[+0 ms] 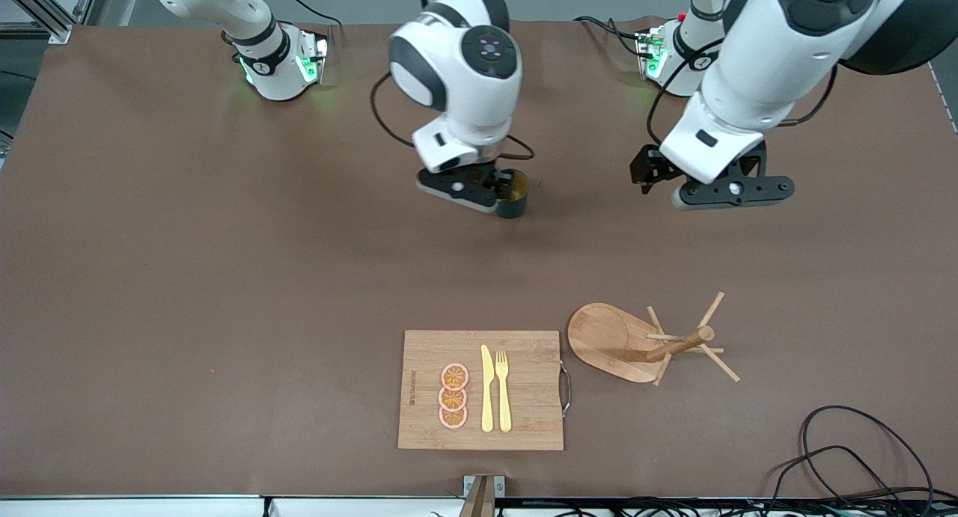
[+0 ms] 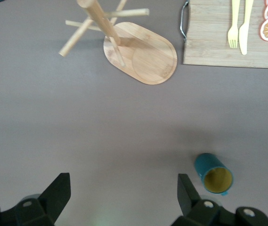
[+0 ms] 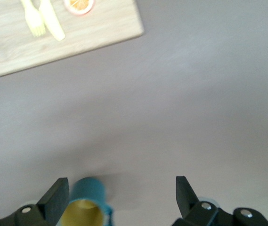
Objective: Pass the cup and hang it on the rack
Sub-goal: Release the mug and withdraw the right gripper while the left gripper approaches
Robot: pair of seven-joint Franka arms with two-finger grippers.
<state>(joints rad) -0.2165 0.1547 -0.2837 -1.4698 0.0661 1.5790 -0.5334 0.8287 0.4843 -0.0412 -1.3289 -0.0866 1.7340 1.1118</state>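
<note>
The cup (image 1: 513,195) stands upright on the brown worktop (image 1: 187,277) just above the centre of the front view, its yellow-orange inside showing at the rim. The right pincer (image 1: 479,191) is well above it, not touching it; in the right wrist view the two black fingers (image 3: 56,195) are spread wide apart with the cup (image 3: 87,203) by one finger at the bottom edge of the frame, not between them, so the pincer is open and holds nothing. The left pincer (image 1: 711,188) hangs over bare worktop in the upper right of the front view, and the left wrist view shows its fingers (image 2: 58,190) also spread wide and empty, with the cup (image 2: 214,173) on the worktop at lower right of that frame. The rack (image 1: 651,341) stands in the lower right-centre of the front view, its pegs bare, just beside a cutting board (image 1: 426,390) carrying three orange slices (image 1: 453,396), a yellow knife (image 1: 487,388) and a yellow fork (image 1: 503,390).
</note>
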